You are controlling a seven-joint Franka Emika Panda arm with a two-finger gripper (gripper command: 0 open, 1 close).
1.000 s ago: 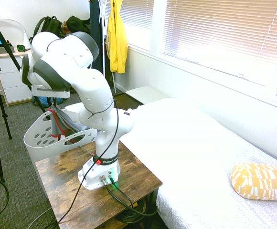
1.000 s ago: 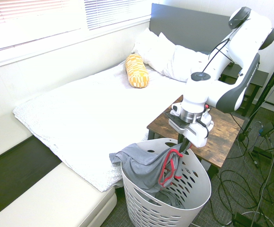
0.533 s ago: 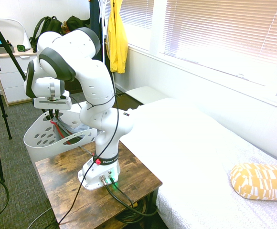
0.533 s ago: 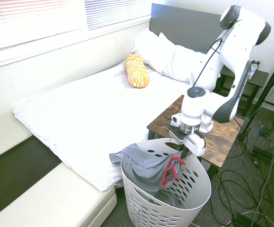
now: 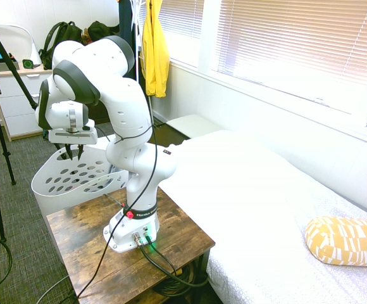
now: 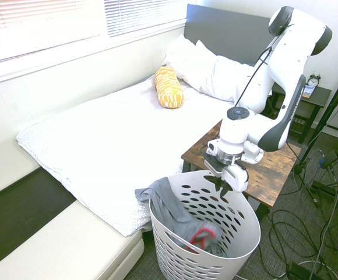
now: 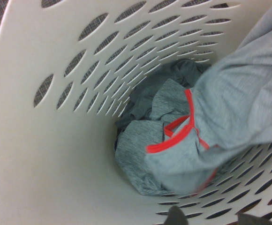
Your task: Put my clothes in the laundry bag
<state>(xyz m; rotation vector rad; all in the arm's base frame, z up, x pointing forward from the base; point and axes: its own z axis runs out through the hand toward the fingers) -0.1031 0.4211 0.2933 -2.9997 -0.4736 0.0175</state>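
Note:
The laundry bag [image 6: 242, 233] is a white basket with oval holes, standing on the floor between bed and side table. My clothes [image 6: 164, 201], grey with red trim, hang over its bed-side rim and fall down inside to the bottom. In the wrist view the clothes [image 7: 173, 140] lie crumpled on the floor of the laundry bag [image 7: 56, 140], one grey stretch running up the wall. My gripper [image 6: 226, 185] hangs just above the rim on the table side, open and holding nothing. In the first exterior view the gripper [image 5: 72, 152] points down over the laundry bag [image 5: 50, 178], whose clothes are hidden there.
A bed [image 6: 111, 128] with a white cover and a yellow patterned pillow [image 6: 169, 87] lies beside the basket. The arm stands on a wooden side table [image 5: 177, 237]. A yellow jacket [image 5: 155, 50] and dark backpacks [image 5: 69, 31] hang at the far wall.
The gripper has opened and let go of the clothes. The red-trimmed part dropped from rim height to the basket's bottom. The wrist moved slightly downward.

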